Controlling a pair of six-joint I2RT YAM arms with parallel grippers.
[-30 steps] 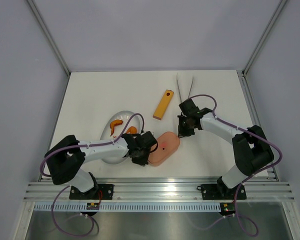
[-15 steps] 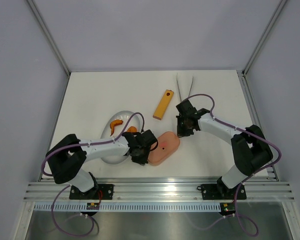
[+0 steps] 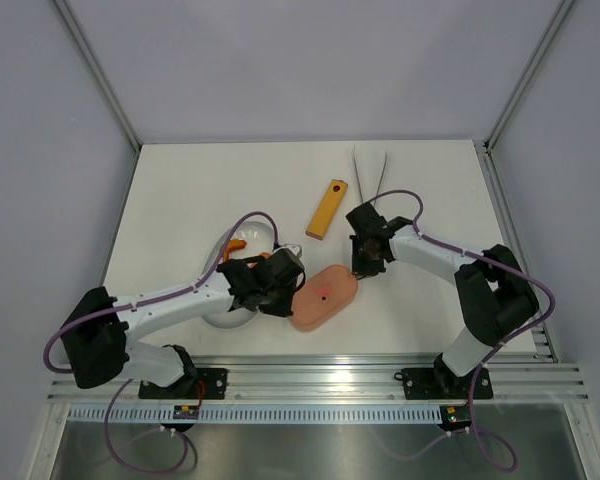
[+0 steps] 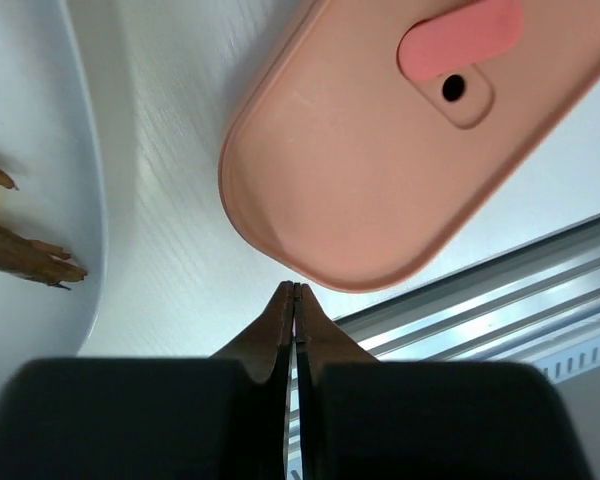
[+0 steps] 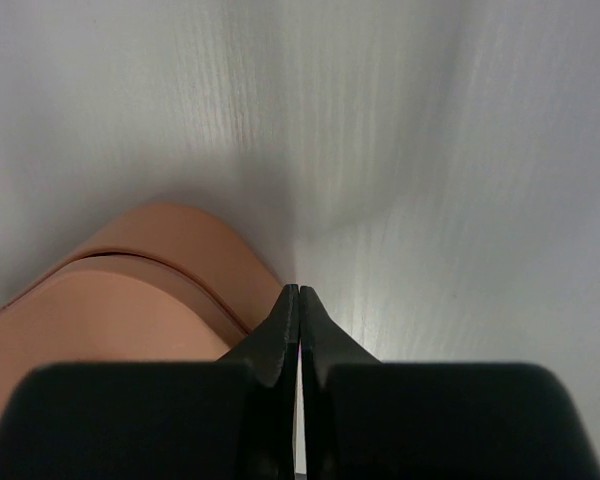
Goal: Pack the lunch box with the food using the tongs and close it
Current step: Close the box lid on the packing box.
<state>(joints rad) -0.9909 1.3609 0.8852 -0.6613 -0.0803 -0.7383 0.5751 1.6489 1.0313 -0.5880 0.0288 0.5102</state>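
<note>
Lidded lunch box [image 3: 324, 296], shrimp [image 3: 236, 243] on plate [image 3: 260, 232]; left fingers [image 4: 275, 325], right fingers [image 5: 280, 330] pressed together.

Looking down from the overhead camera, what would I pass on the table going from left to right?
White oval plate → pink lunch box → silvery tongs. The yellow-orange bar lies farther back, in line with the lunch box, so it has no clear place in this order.
</note>
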